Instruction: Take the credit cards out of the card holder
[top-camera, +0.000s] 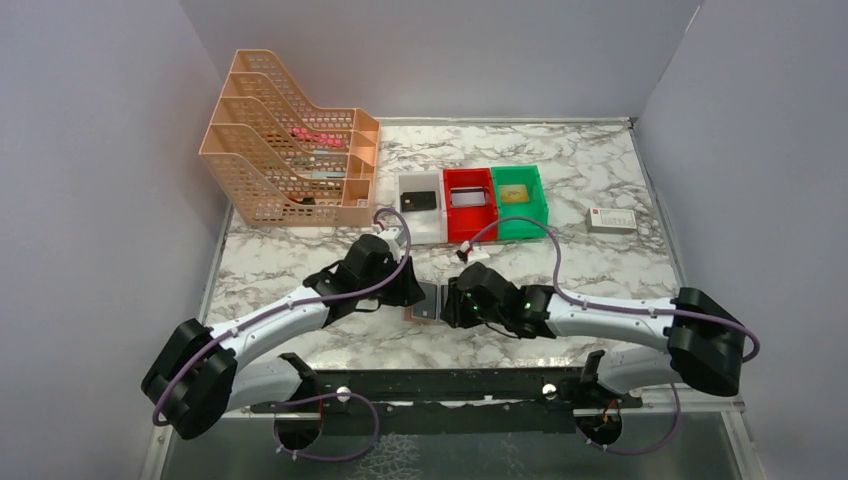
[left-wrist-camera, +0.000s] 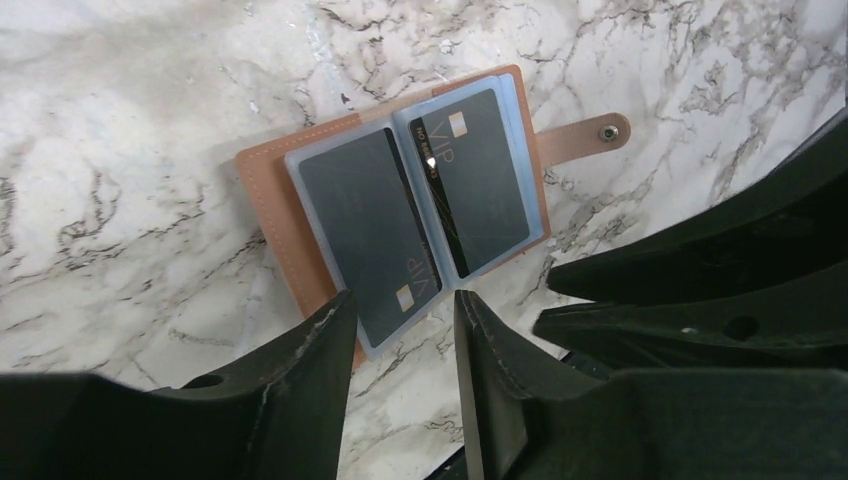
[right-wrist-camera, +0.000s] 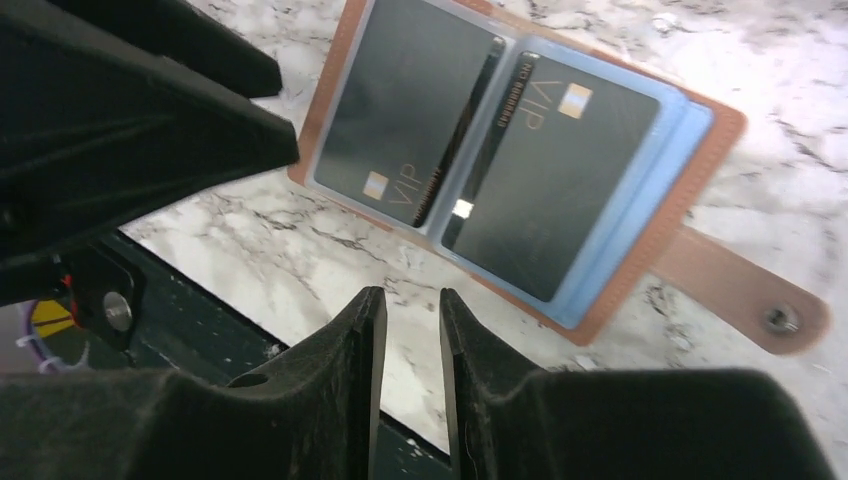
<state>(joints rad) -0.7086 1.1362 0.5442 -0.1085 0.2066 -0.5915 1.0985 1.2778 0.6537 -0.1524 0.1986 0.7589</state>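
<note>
The tan card holder (top-camera: 426, 300) lies spread open on the marble, between my two grippers. In the left wrist view its leather back (left-wrist-camera: 265, 185) frames pale blue sleeves that hold two black credit cards (left-wrist-camera: 365, 230) (left-wrist-camera: 480, 180), and the snap tab (left-wrist-camera: 590, 135) points away. My left gripper (left-wrist-camera: 400, 305) is open, hovering over the near corner of the left sleeve and gripping nothing. The right wrist view shows the same holder (right-wrist-camera: 735, 285) and cards (right-wrist-camera: 410, 110) (right-wrist-camera: 550, 180). My right gripper (right-wrist-camera: 410, 297) stands just short of the holder, open by a narrow gap with only marble between its fingers.
Behind the holder stand a white bin (top-camera: 420, 222) with a dark card in it, a red bin (top-camera: 468, 225) and a green bin (top-camera: 520, 225). An orange file rack (top-camera: 290, 150) fills the back left. A small white box (top-camera: 611, 220) lies at right. The table's dark front rail (top-camera: 440, 385) is close.
</note>
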